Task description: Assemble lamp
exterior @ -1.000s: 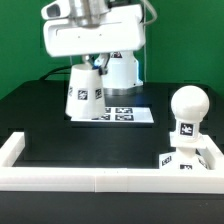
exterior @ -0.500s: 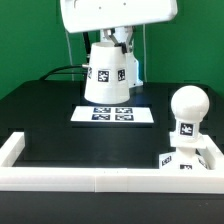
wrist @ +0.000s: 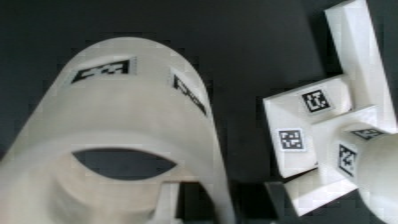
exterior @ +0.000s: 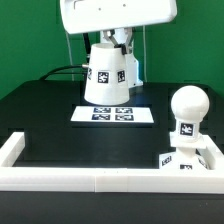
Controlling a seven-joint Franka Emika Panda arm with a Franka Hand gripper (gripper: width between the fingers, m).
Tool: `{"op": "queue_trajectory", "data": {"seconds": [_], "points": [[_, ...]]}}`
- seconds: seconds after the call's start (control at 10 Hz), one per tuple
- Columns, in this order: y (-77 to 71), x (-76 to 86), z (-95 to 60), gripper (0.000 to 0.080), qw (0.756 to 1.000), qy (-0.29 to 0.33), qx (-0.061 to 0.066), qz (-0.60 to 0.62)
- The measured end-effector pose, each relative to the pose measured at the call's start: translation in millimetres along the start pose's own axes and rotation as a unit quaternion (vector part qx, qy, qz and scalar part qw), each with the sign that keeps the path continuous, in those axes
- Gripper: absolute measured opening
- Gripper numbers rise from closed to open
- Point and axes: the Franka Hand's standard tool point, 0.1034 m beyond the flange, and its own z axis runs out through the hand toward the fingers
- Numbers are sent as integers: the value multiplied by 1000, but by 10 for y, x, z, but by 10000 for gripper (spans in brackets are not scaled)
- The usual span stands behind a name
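My gripper [exterior: 112, 42] is shut on the white cone-shaped shade [exterior: 108, 72] and holds it upright in the air above the marker board [exterior: 112, 114]. In the wrist view the shade [wrist: 125, 110] fills most of the picture's left half, and the gripper [wrist: 228, 205] pinches its wall with one finger inside the opening and one outside. The round bulb [exterior: 187, 104] stands on the flat square base [exterior: 186, 158] at the exterior view's front right. The base [wrist: 317, 110] and part of the bulb [wrist: 370, 165] also show in the wrist view, beyond the shade.
A low white fence [exterior: 90, 178] runs along the table's front and turns back at both ends; the base sits in its corner at the exterior view's right. The black tabletop [exterior: 60, 140] lies between the fence and the marker board. Cables hang behind the arm.
The shade, tilted and low over the marker board a second ago, has been lifted, straightened and moved toward the exterior view's right. In the last half second the shade was still moving.
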Motion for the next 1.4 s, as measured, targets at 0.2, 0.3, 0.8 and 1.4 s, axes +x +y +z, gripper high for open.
{"op": "queue_trajectory", "data": {"seconds": [0.2,0.3,0.8,1.4], "points": [[-322,108,-109,47,1000,15,6,-8],[-423,129,-147,47,1000,20,8,-1],[-1074,278,-373,47,999,22,15,18],[-1400,395,-164,47,1000,14,12,20]]}}
